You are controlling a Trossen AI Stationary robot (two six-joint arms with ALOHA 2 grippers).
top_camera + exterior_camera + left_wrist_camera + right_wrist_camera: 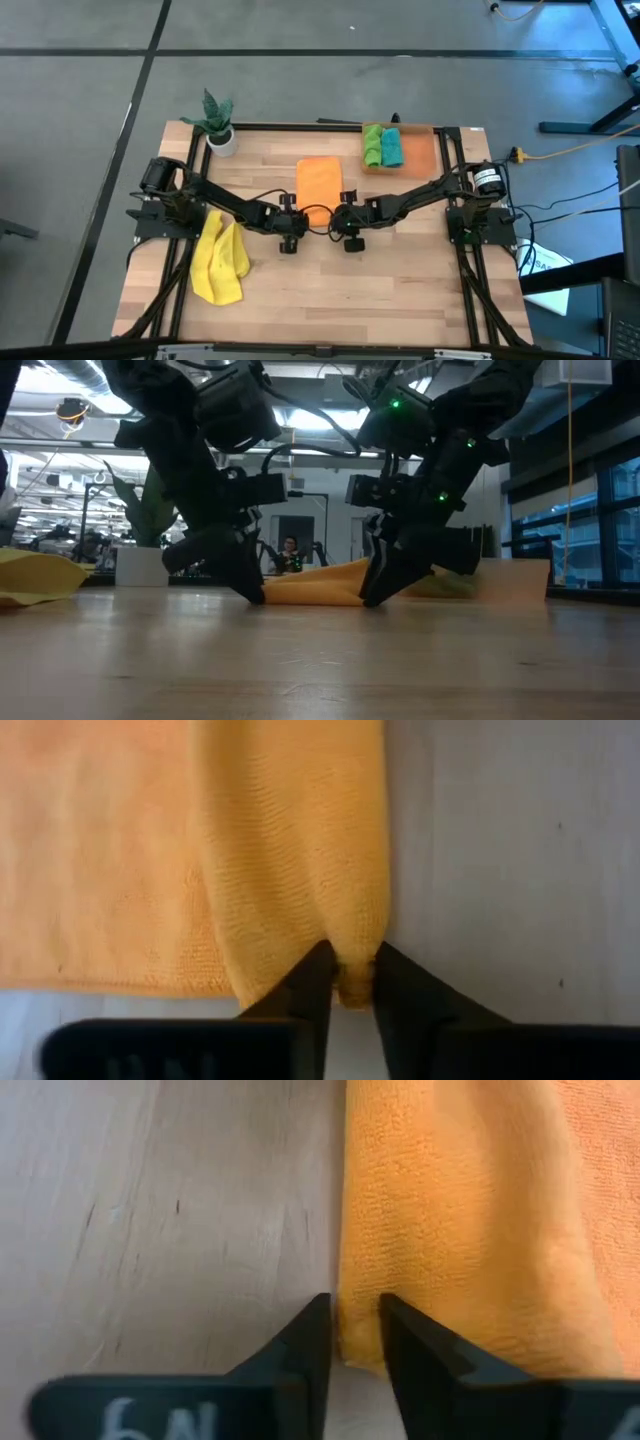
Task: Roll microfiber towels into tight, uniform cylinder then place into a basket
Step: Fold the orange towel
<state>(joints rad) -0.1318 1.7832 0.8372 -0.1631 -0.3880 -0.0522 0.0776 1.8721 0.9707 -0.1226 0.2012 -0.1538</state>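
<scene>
Orange towel (pixel 319 180) lies on the wooden table (pixel 330 290), its near edge pinched between the left gripper (pixel 349 982) fingers. Right gripper (pixel 355 1330) fingers clamp it too. Workshop behind is brightly lit.

Orange towel (pixel 319 182) flat mid-table, yellow towel (pixel 219 262) crumpled left, green (pixel 372 146) and teal (pixel 392 148) apparently rolled in basket (pixel 420 152).

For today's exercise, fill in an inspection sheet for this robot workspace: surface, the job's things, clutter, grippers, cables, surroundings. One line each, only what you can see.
Surface: wooden table, bare at the near side.
Job's things: orange towel flat at centre, its near edge folded over; yellow towel crumpled at the left; green towel and teal towel rolled, side by side in the basket.
Clutter: potted plant at the far left corner.
Grippers: left gripper and right gripper, fingers pinching the orange towel's near corners.
Cables: yellow cable on the floor, right of the table.
Surroundings: grey floor; a person beyond the table in the low view.
</scene>
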